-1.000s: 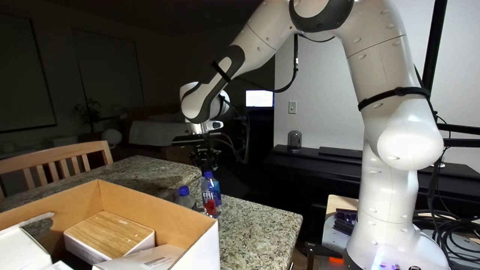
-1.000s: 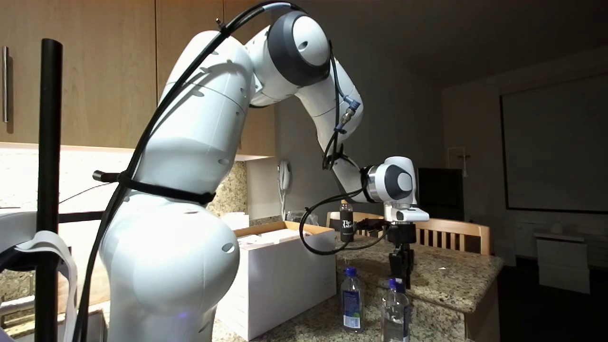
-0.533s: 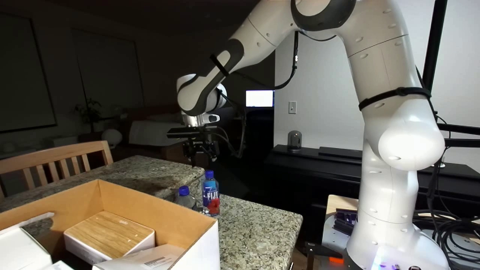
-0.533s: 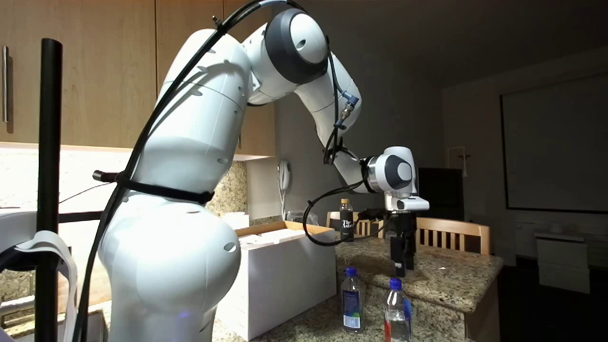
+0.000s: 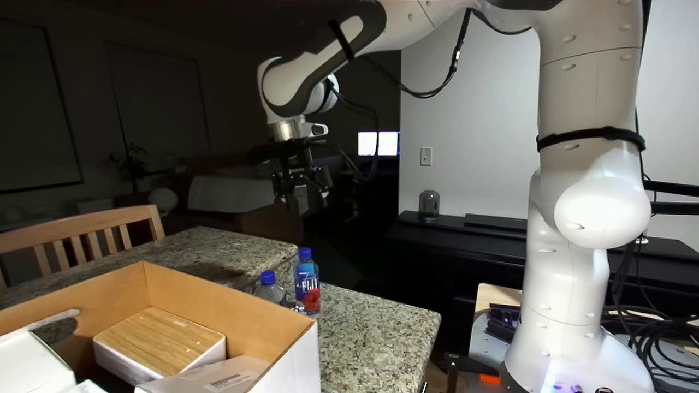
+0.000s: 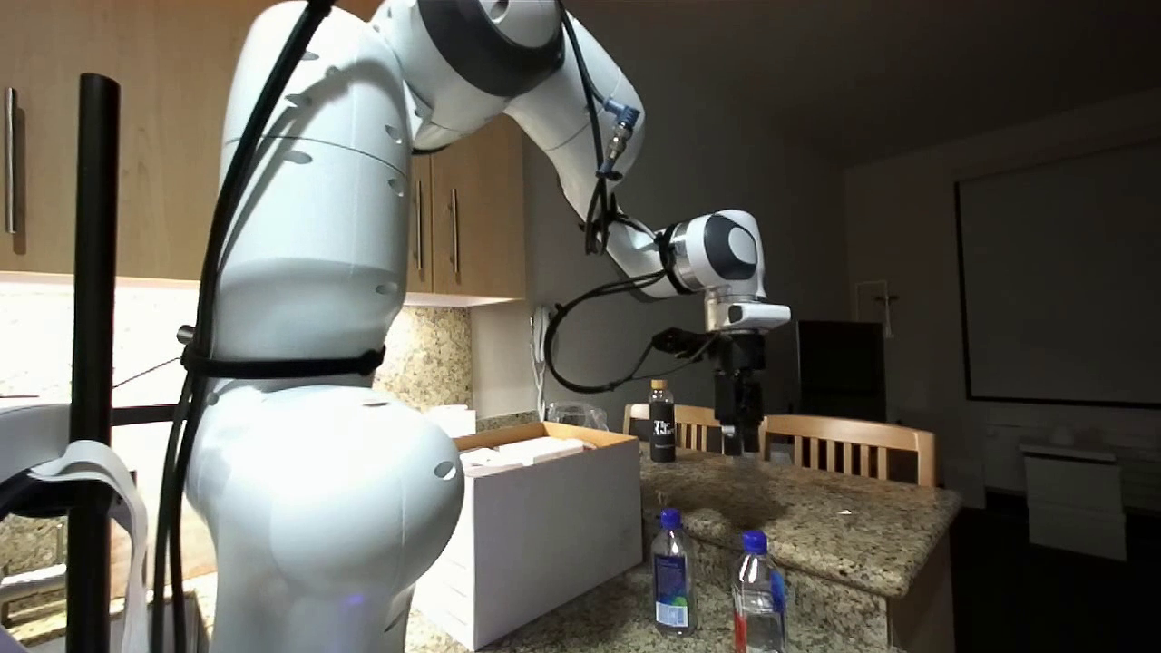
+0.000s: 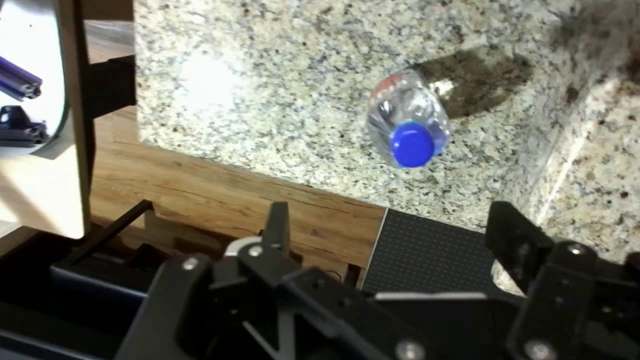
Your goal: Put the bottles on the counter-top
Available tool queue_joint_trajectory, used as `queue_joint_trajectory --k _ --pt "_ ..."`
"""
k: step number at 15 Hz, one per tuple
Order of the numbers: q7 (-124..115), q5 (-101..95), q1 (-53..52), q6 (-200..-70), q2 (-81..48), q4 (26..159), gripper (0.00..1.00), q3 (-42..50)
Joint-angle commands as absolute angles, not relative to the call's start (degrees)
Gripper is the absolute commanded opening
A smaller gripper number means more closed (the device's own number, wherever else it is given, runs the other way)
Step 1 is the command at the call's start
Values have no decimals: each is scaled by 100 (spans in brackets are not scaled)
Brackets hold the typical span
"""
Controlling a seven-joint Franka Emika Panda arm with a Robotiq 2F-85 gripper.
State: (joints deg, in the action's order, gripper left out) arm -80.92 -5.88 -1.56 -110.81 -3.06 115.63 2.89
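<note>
Two clear bottles with blue caps stand upright on the lower part of the speckled granite counter-top (image 5: 377,338). In both exterior views, one bottle (image 5: 307,286) (image 6: 758,599) with a red patch on its label is at the outer edge side. The other bottle (image 5: 271,292) (image 6: 671,580) is nearer the cardboard box, which partly hides it in an exterior view. Only one bottle (image 7: 405,107) appears in the wrist view, seen from above, tilted by perspective. My gripper (image 5: 308,199) (image 6: 741,444) hangs well above the bottles. Its fingers (image 7: 277,222) are wide apart with nothing between them.
An open cardboard box (image 5: 229,295) (image 6: 562,517) with cartons stands beside the bottles. The raised granite level (image 5: 218,251) (image 6: 816,517) steps up behind them, bearing a dark bottle with a cork-coloured top (image 6: 662,426). Wooden chairs (image 5: 87,234) stand beyond.
The gripper has opened and let go of the bottle with the red patch, then risen well clear of it. That bottle stays standing, turned slightly; the other has not moved.
</note>
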Motion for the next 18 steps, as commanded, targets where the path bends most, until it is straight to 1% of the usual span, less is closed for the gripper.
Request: queue_joint_trajectory --k 1,3,5,9,11,14,18 --pt "-7339 -799 -193 -10293 815 12373 100 74" --pt "-6907 -968 -183 -10006 1357 12767 100 -57" --pt "-6361 -1146 -127 -10028 1863 13174 100 -115" --pt "-4947 -1608 131 -10695 2287 13744 100 115" --pt "-4215 -1729 312 -11400 2135 13883 100 322" --pt "-3056 -1559 503 -12397 1554 13729 100 568" --pt "-1574 -1142 523 -13234 883 13385 100 730"
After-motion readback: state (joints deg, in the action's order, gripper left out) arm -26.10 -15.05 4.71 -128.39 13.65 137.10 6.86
